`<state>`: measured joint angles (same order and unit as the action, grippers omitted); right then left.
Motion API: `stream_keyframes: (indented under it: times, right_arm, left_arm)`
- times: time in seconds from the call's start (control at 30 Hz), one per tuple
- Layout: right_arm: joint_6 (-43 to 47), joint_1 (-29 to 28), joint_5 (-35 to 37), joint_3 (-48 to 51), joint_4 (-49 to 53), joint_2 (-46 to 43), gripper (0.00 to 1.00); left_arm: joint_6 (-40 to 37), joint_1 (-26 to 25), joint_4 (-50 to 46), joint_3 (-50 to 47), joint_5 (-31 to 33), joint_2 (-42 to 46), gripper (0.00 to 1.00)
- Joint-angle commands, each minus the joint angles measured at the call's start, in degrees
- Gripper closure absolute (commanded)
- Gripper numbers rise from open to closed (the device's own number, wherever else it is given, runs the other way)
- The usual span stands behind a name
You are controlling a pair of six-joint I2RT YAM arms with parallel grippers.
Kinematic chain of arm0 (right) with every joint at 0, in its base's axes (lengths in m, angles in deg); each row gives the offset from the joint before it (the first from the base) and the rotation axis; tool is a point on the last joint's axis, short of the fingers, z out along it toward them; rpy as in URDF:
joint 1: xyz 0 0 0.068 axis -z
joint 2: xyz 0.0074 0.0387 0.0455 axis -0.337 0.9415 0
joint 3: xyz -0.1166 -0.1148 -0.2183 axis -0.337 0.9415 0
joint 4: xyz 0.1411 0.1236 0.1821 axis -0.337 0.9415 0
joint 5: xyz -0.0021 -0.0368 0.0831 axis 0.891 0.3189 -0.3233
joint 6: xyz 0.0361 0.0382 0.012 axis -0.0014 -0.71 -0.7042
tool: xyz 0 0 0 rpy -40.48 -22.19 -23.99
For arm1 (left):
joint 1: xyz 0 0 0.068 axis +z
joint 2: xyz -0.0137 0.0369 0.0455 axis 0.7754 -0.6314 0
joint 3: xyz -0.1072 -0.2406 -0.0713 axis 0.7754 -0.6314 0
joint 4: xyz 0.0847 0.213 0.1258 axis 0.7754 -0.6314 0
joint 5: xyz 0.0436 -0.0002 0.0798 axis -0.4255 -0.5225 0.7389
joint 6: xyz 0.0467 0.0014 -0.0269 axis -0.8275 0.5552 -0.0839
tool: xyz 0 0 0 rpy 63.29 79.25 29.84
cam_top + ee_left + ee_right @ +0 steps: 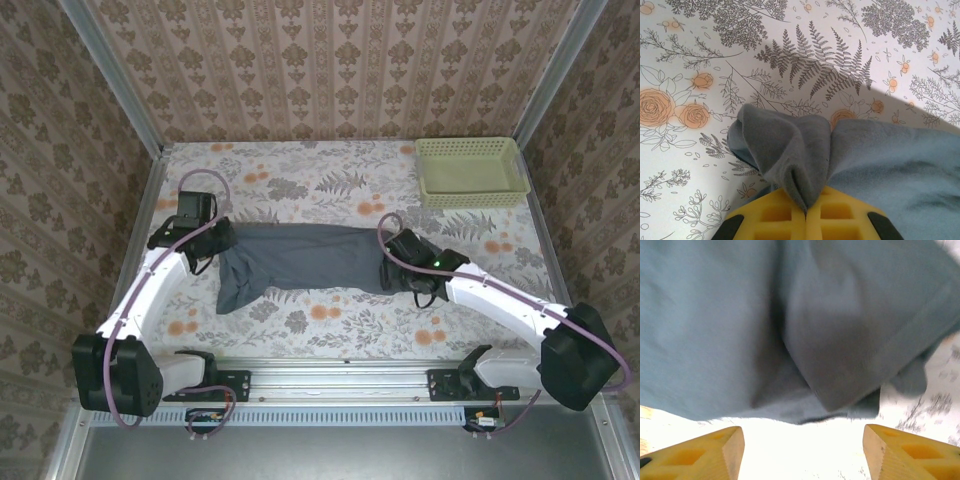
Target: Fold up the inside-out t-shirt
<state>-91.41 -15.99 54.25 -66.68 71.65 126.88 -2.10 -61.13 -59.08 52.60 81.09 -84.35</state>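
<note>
The jaws of our left gripper [806, 209] are clenched on a bunched fold of the inside-out t-shirt [300, 260]. Those of our right gripper [802, 440] stand apart, holding nothing, at the shirt's right end. The shirt lies rumpled, stretched left to right across the middle of the table [300, 185]. Pinched at one end only, it could drag or bunch if we pull. Our right arm covers its right end, and blur hides which edge is the hem.

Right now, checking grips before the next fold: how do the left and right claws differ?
The left claw is shut, pinching a bunched fold of the t-shirt; the right claw is open, holding nothing. The left claw is at the t-shirt's left end, the right claw at its right end. Both are yellow.
</note>
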Motion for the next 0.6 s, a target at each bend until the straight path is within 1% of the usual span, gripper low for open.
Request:
stream_keyframes:
  times: [0.0, 0.07, 0.17, 0.2, 0.27, 0.3, 0.43, 0.57]
  right_arm:
    - [-7.81, 0.04, 0.56, 3.35, -0.98, 0.32, 0.4]
    - [-9.01, 0.64, 1.34, 4.36, -1.98, 0.82, 0.46]
    - [-9.23, 2.74, 0.83, 4.86, -4.77, 2.38, 0.49]
    - [-8.1, 4.57, -1.29, 5.11, -6.19, 3.04, 0.48]
    - [-7.26, 10.84, -8.89, 5.92, -8.55, 4.22, 0.49]
    - [-6.56, 12.87, -11.48, 6.26, -10.09, 4.48, 0.49]
    - [-5.95, 13.39, -9.92, 4.9, -10.16, 6.61, 0.44]
    - [-6.96, 13.45, -10.08, 4.22, -10.23, 10.48, 0.44]
  left_arm:
    - [0.88, 0.63, 1.0, -0.76, -0.35, 1.61, 1.0]
    - [0.88, 0.62, 1.02, -0.78, -0.27, 1.79, 1.0]
    - [0.88, 0.76, 1.38, -1.25, 0.0, 1.71, 1.0]
    - [0.87, 0.73, 1.48, -1.39, 0.08, 1.63, 1.0]
    - [0.86, 0.88, 1.5, -1.57, 0.0, 1.49, 1.0]
    - [0.79, 0.95, 1.56, -1.82, -0.16, 1.61, 1.0]
    - [0.87, 1.14, 1.75, -2.16, -0.51, 1.8, 1.0]
    - [1.06, 1.23, 1.75, -1.93, -0.92, 1.89, 1.0]
